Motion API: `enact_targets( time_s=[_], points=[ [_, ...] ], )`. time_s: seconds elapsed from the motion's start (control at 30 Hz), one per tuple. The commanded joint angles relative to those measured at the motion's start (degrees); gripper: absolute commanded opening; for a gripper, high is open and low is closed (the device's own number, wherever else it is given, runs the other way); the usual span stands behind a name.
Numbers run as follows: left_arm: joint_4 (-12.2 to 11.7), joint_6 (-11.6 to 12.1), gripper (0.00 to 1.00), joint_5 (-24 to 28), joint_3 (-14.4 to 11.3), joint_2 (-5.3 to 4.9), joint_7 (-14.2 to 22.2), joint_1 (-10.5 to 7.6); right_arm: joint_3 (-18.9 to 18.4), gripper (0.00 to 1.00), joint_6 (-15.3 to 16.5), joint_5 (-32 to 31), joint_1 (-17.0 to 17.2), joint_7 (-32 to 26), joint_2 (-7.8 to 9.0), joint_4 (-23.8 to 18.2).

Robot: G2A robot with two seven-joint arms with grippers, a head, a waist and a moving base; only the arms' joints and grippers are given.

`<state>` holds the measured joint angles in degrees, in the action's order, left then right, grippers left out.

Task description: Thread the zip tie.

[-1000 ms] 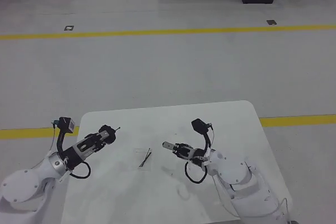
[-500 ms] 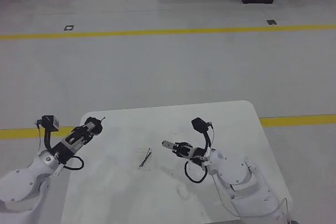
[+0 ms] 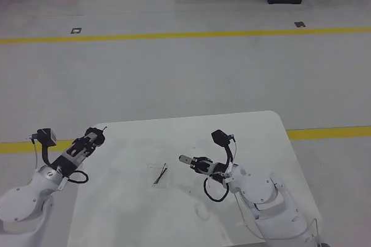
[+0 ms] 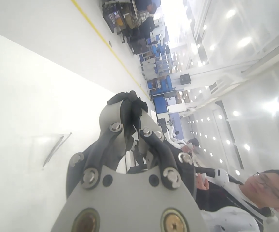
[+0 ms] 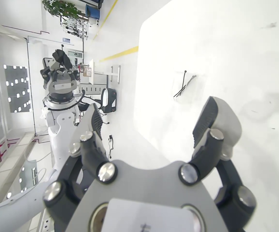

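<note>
Over the far left corner of the smooth white bench (image 3: pixel 235 129), the left pincer (image 3: pixel 97 134) is clenched. Its black-padded fingers press together on a thin black zip tie (image 5: pixel 62 47), whose end sticks out past the tips. Near the bench's middle, well apart from that pincer, a few spare ties (image 3: pixel 160 175) lie crossed on a square of clear plastic film (image 5: pixel 197 92); they are slim black plastic strips. To their right, the right pincer (image 3: pixel 184 160) hangs above the bench, released. Its grey metal fingers (image 5: pixel 226 119), faced with ribbed black pads, are spread wide and point toward the spare ties. The bench has rounded corners, and a yellow line (image 3: pixel 173 34) crosses the pale floor behind it.
</note>
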<state>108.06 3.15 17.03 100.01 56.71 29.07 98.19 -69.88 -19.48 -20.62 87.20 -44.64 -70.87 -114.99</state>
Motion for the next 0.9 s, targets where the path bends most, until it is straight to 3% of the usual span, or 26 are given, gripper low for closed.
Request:
enact_targets(
  time_s=[0.0,0.1,0.3,0.47,0.7,0.87],
  points=[
    [-1.2,0.3,0.0,0.3,2.1,-0.07,-0.2,0.19,0.0,1.0,0.0,0.0,0.0,0.0,0.0,0.0],
    [-2.1,1.2,0.0,2.1,4.4,-0.09,0.7,0.55,0.0,1.0,0.0,0.0,0.0,0.0,0.0,0.0],
    [-2.1,1.7,0.0,2.0,4.8,-0.12,1.8,0.77,2.6,1.0,0.0,-1.2,-1.0,-0.3,-0.13,-0.6],
    [-2.1,1.7,0.0,2.0,4.8,-0.12,1.8,0.77,6.8,1.0,0.0,-5.4,-4.0,0.4,-2.16,4.4],
    [-2.1,1.7,0.0,2.0,4.8,-0.12,1.8,0.77,9.5,1.0,0.0,-14.7,-6.5,-2.3,-8.36,9.4],
    [-2.1,1.7,0.0,2.0,4.8,-0.12,1.8,0.77,6.0,1.0,0.0,-26.7,-4.1,-10.0,-14.66,9.9]
  ],
)
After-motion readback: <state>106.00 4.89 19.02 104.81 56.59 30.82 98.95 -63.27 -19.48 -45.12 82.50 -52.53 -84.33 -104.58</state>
